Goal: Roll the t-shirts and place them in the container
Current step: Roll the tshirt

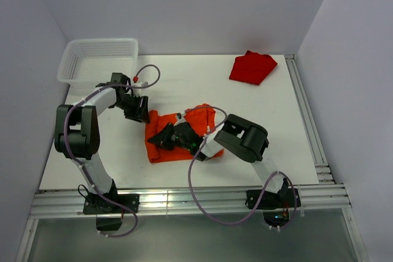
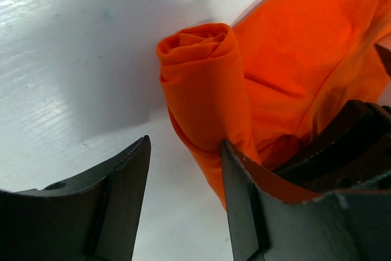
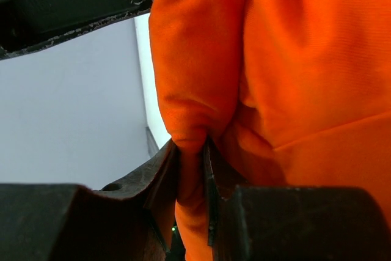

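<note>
The bright orange t-shirt (image 1: pixel 196 118) lies partly rolled at the table's middle. In the left wrist view its rolled end (image 2: pixel 201 84) stands just beyond my fingers. My left gripper (image 1: pixel 142 113) (image 2: pixel 185 151) is open at the shirt's upper left corner, with part of the roll between the jaws against the right finger (image 2: pixel 244 200) and bare table beside the left finger. My right gripper (image 1: pixel 158 139) (image 3: pixel 190 151) is shut on a fold of the orange t-shirt (image 3: pixel 293 59) near its left edge. The darker red t-shirt (image 1: pixel 252 67) lies bunched at the far right.
A white mesh basket (image 1: pixel 98 59) stands at the table's far left corner, just behind the left arm. A metal rail (image 1: pixel 304 115) runs along the right edge, and another along the near edge by the arm bases.
</note>
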Robot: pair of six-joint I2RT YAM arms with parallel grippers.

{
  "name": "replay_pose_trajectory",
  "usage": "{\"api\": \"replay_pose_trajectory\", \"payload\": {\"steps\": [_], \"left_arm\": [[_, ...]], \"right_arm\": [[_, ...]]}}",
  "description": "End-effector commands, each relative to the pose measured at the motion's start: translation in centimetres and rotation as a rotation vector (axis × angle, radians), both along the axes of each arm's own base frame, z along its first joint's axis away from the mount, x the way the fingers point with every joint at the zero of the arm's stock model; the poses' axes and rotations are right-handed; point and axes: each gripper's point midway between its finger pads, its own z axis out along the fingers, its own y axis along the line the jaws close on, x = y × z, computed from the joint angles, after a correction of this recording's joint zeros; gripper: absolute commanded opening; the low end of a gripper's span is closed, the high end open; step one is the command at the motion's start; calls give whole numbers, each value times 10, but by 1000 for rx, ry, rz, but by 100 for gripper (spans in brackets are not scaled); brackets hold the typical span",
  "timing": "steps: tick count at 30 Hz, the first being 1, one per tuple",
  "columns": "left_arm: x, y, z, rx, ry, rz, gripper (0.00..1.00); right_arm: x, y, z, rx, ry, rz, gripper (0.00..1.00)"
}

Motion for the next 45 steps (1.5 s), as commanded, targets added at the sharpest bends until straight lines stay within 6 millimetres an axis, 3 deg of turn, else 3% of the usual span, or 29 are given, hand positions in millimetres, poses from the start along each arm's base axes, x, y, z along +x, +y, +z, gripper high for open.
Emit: {"api": "replay_pose_trajectory", "payload": {"steps": [1, 7, 15, 17, 21, 22, 28, 32, 40, 45], "left_arm": [[7, -10, 0, -64, -28, -22, 55], [5, -19, -11, -108, 9, -11, 50], [11, -20, -16, -37, -16, 18, 23], [11, -20, -13, -14, -35, 22, 21], [14, -19, -9, 32, -72, 27, 20], [14, -18, -9, 46, -75, 31, 20], [14, -20, -8, 71, -94, 22, 20], [14, -22, -7, 72, -95, 19, 20], [13, -24, -8, 77, -95, 11, 20], [14, -25, -7, 79, -97, 8, 21]], "right_arm": [[2, 6, 26, 140, -5, -1, 25], [1, -2, 11, 77, 36, -26, 29], [4, -20, -18, -230, 50, -88, 42], [3, -26, -21, -337, 45, -100, 47], [3, -34, -13, -486, 2, -142, 50], [8, -32, -1, -495, -26, -168, 50], [4, -45, 19, -713, -98, -217, 52], [1, -41, 38, -785, -162, -232, 54], [1, -14, 58, -842, -263, -205, 52], [3, 2, 50, -860, -282, -171, 51]]}}
